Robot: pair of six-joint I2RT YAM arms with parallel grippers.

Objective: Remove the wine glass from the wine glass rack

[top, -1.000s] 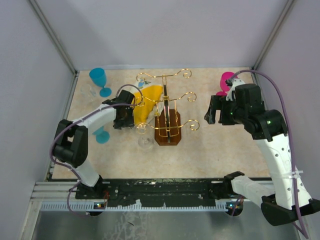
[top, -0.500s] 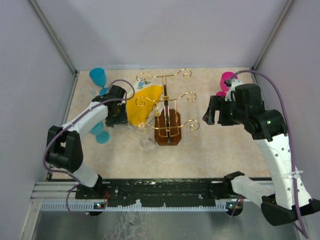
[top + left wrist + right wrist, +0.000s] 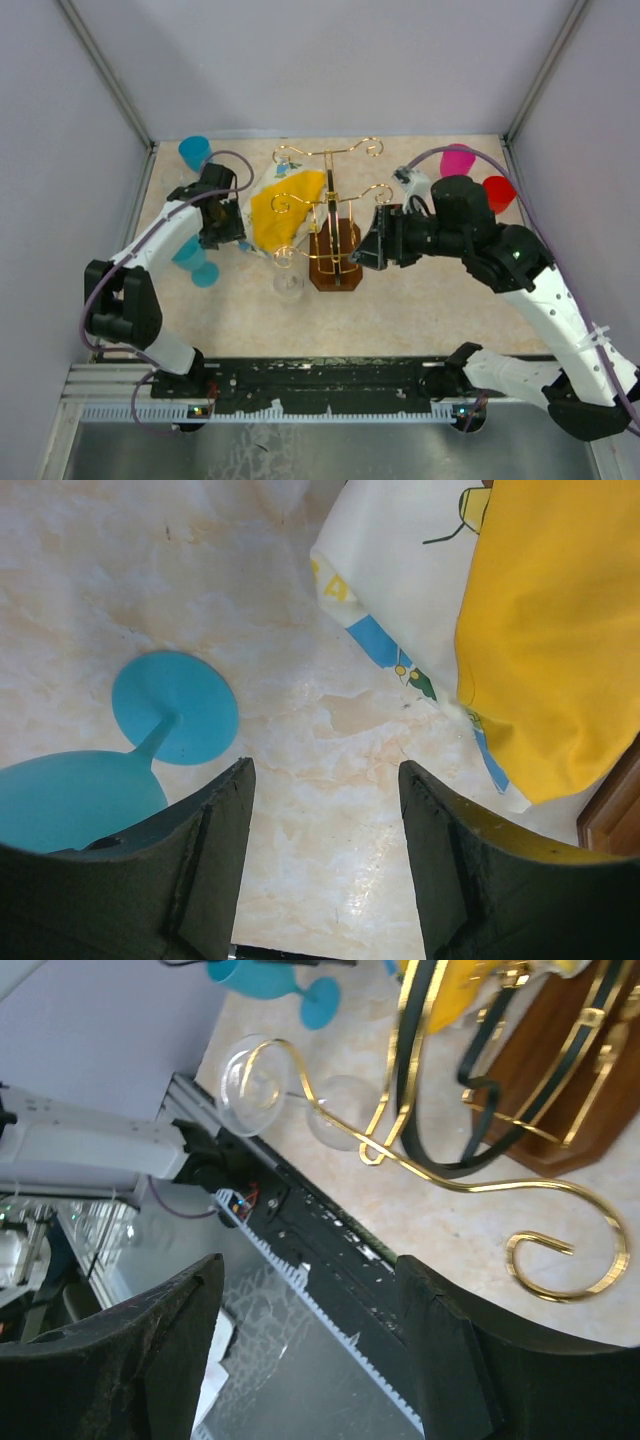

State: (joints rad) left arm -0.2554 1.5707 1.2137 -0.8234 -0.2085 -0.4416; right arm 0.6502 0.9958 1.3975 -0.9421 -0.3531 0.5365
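Right claw open, empty, beside wine glass rack; advance may snag it, tip it, drop hanging wine glass. Left claw open, empty.

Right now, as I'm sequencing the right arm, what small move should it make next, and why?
Probably ease the right gripper forward, jaws open, toward the wine glass. The glass hangs at the near-left scroll of the wine glass rack, ahead between the jaws in the wrist view, and nothing is held yet.
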